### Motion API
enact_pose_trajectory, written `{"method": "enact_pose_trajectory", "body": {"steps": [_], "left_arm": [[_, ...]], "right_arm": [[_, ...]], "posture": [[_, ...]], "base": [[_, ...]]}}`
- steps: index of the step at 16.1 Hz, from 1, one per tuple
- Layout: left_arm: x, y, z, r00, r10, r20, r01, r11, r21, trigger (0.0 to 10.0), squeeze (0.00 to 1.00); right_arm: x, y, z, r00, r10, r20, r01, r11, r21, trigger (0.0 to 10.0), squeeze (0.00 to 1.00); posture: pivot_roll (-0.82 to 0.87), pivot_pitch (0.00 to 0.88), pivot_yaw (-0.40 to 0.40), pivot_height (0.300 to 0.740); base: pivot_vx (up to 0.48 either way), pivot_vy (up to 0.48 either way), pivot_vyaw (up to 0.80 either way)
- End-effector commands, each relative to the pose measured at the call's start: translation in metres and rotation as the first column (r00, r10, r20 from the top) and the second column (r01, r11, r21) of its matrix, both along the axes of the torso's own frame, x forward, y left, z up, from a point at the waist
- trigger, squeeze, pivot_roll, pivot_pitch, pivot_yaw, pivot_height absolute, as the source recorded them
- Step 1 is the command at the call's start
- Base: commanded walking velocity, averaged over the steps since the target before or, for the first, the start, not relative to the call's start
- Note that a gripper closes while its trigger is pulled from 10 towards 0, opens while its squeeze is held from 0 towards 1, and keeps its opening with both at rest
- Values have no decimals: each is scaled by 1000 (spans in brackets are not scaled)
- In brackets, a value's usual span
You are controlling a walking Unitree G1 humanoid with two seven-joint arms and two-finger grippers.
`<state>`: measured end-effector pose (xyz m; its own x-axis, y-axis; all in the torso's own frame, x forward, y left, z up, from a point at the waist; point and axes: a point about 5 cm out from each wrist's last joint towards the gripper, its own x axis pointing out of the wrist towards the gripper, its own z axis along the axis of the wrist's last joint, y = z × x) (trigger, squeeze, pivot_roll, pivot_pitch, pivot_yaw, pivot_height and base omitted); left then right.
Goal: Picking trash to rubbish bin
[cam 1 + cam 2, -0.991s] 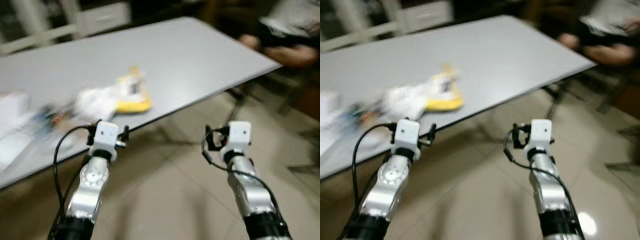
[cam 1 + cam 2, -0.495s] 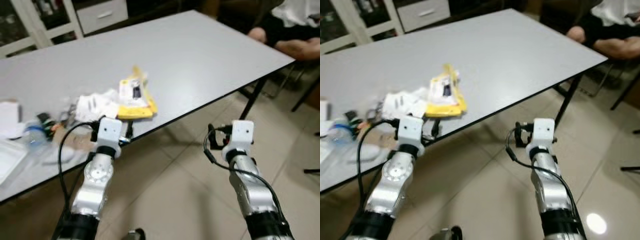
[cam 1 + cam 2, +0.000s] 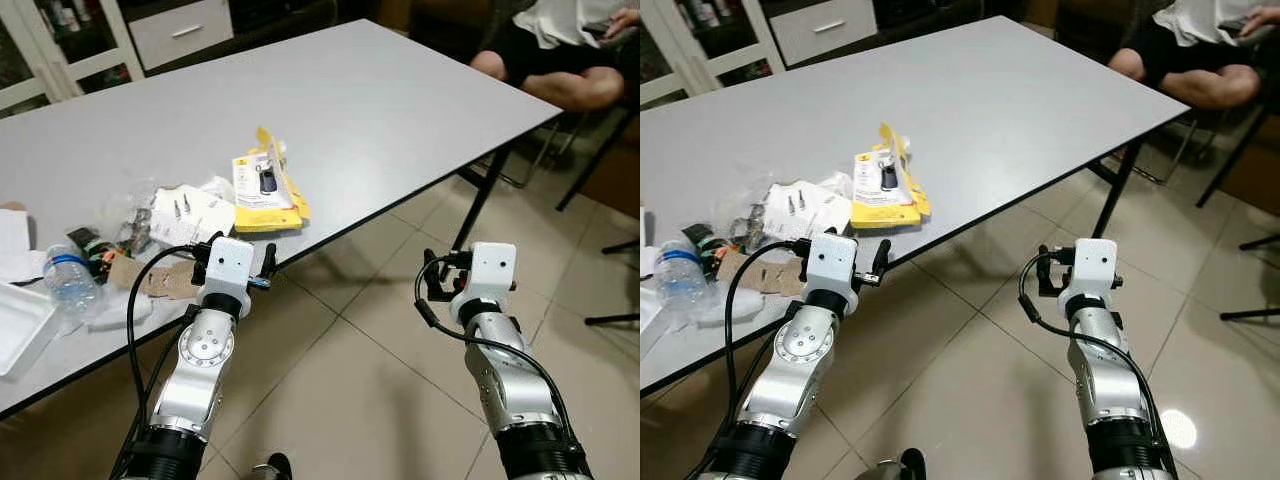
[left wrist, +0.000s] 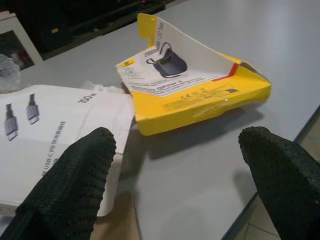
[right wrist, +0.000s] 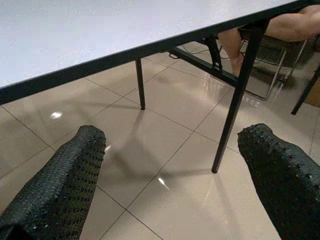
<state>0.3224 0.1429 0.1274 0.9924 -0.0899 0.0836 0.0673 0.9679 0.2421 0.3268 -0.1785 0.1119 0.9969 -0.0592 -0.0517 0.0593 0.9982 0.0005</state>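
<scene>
Yellow package [image 3: 266,187], centre-left of frame, flat on grey table [image 3: 400,110] beside white packaging [image 3: 190,212]; left gripper [image 4: 175,185] spread wide at table edge; right gripper [image 5: 175,180] likewise spread, lower right, over floor.

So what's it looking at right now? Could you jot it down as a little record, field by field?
Surface: grey table, litter near its front edge
Nearest litter: yellow package, opened, lying flat
Beside it: white cable box, touching the yellow one
Other litter: plastic bottle, brown cardboard scrap
Left pincer: open, at the table edge, facing the yellow package, holding nothing
Right pincer: open, low, over the tiled floor
Person: seated at the table's far right end
</scene>
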Motion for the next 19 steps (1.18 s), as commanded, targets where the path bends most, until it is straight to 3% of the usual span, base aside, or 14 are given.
{"method": "enact_pose_trajectory", "body": {"steps": [1,19], "left_arm": [[-2,-1,3,1000,-15,12,15,1000,-25,10000,0],[-2,-3,2,1000,-28,9,28,1000,-11,10000,0]], "right_arm": [[-2,0,-2,1000,-1,-7,1,1000,7,10000,0],[-2,1,-3,1000,0,-7,0,1000,11,10000,0]], "posture": [[-17,166,23,740],[-20,166,25,740]], "base": [[0,0,0],[0,0,0]]}}
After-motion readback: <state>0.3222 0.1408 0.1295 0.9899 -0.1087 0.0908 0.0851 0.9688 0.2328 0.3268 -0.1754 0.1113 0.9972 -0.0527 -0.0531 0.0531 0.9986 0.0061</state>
